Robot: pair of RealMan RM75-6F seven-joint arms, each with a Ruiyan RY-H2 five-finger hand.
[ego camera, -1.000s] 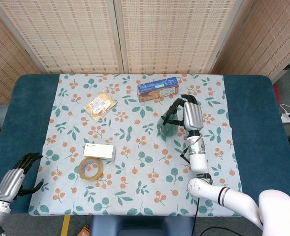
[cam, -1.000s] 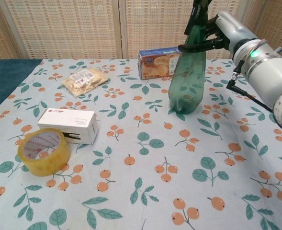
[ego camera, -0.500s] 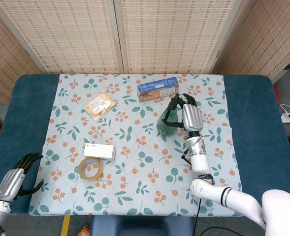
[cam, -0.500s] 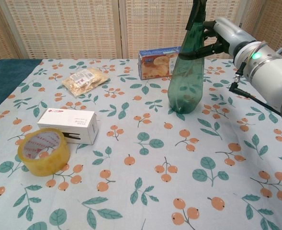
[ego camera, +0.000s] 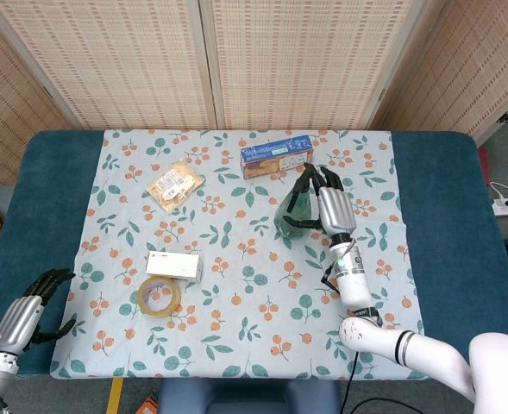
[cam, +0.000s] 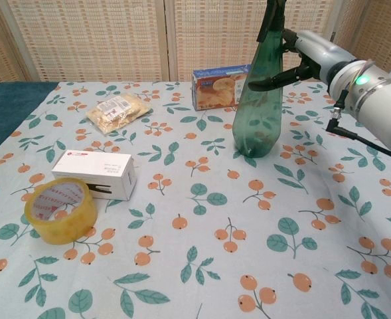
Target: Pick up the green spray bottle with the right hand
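1. The green spray bottle (cam: pixel 258 106) stands upright on the flowery tablecloth (cam: pixel 202 219), toward the far right side. It is just in front of the blue cracker box (cam: pixel 220 86).

2. Your right hand (cam: pixel 300 56) is up by the thin top part of the bottle. Its dark fingers (cam: pixel 269 81) reach around the neck, but they look spread out. They do not squeeze the bottle now.

3. The bottom of the bottle looks like it sits on the cloth. So I think you are at the letting-go step, and the hand is opening.

4. Next, draw your open hand away from the neck. Be sure the thumb and the other fingers stay clear of the bottle.

5. Then leave the bottle standing on the cloth. The bottle is tall and could tip over if you push it sideways.

6. Your left hand (ego camera: pixel 25 312) is far away at the near left edge of the table. Its fingers are apart and it holds nothing.
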